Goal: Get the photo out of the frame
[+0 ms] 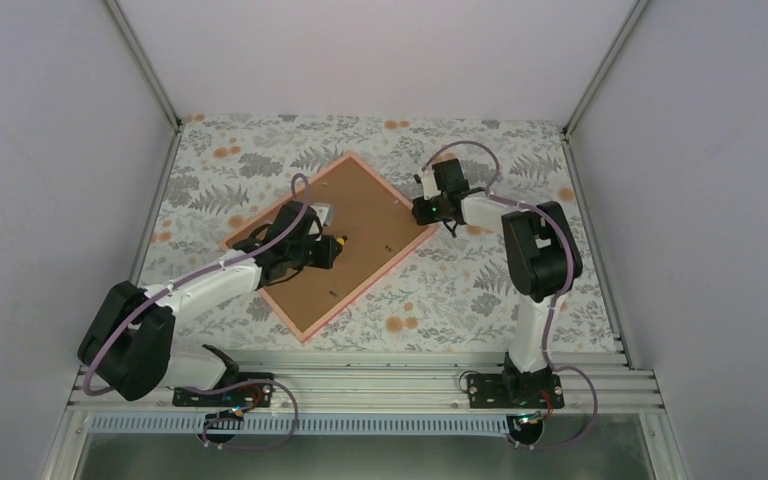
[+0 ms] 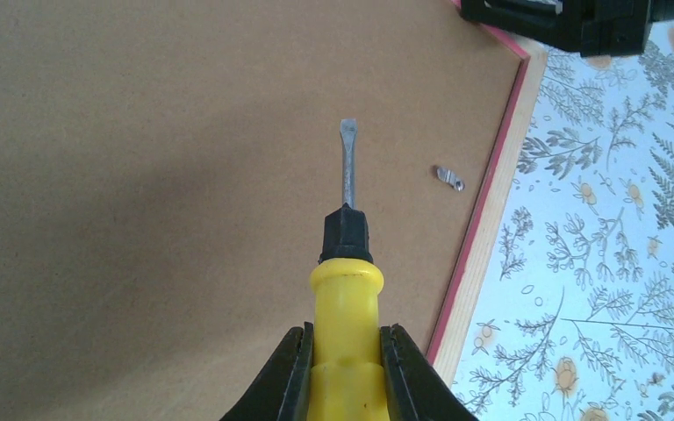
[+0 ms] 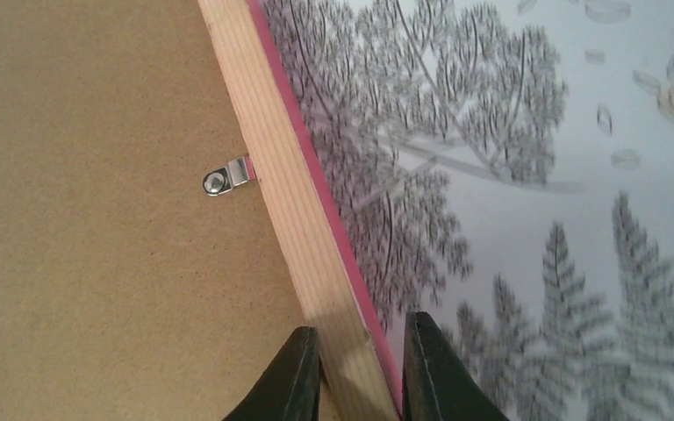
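The pink-bordered frame point(image 1: 360, 200) lies face down on the table, its brown backing board point(image 2: 140, 175) facing up. The photo is hidden under the board. My left gripper point(image 1: 328, 247) is shut on a yellow-handled flat screwdriver point(image 2: 347, 289). It holds the blade just above the board, pointing toward the frame's right edge, left of a metal clip point(image 2: 448, 178). My right gripper point(image 1: 422, 212) is at the frame's right corner. In the right wrist view it point(image 3: 362, 368) is shut across the wooden rail point(image 3: 290, 175), one finger on each side. Another clip point(image 3: 225, 178) sits further along the rail.
The table is covered with a floral-patterned cloth point(image 1: 460, 290). Grey walls enclose the table on three sides. More small clips show on the board near the frame's near edge point(image 1: 332, 293). The right gripper's black body shows at the top of the left wrist view point(image 2: 579, 17).
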Robot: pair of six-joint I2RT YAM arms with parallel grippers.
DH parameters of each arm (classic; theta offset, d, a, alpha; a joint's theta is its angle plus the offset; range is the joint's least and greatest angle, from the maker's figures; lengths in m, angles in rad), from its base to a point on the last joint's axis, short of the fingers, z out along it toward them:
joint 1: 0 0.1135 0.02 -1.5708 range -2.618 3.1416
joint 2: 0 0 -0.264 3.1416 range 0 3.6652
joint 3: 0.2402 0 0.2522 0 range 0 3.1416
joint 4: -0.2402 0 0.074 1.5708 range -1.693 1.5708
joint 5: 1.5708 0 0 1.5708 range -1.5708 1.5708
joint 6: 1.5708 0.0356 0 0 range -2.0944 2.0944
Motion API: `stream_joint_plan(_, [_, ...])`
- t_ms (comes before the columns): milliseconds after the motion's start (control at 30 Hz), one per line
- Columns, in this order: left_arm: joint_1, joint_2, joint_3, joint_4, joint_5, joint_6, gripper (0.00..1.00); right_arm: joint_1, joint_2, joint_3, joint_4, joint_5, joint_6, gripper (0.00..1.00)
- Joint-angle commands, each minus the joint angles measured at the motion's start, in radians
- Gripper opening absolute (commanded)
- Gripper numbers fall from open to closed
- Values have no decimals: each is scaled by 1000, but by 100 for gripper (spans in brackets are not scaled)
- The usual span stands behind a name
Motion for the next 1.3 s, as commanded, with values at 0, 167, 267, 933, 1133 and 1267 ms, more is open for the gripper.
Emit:
stream_joint_plan(0, [-17, -25, -2, 36, 23, -20, 2, 0, -52, -125, -79, 48, 102, 10])
stream_joint_plan(167, [-39, -23, 4, 38, 23, -26, 2, 12, -149, -255, -71, 44, 185, 11])
stream_joint_plan(267, [-55, -17, 6, 44, 22, -31, 2, 18, -204, -330, -53, 43, 250, 10])
stream_joint_plan(933, [-162, 57, 38, 70, 16, -37, 2, 241, -451, -559, 62, 66, 540, 12])
stream_joint_plan(1133, [-171, 75, 46, 79, 29, -24, 2, 269, -437, -525, 4, 77, 480, 21])
stream_joint_plan(1267, [-175, 99, 57, 80, 33, -15, 2, 268, -431, -510, -31, 141, 436, 24])
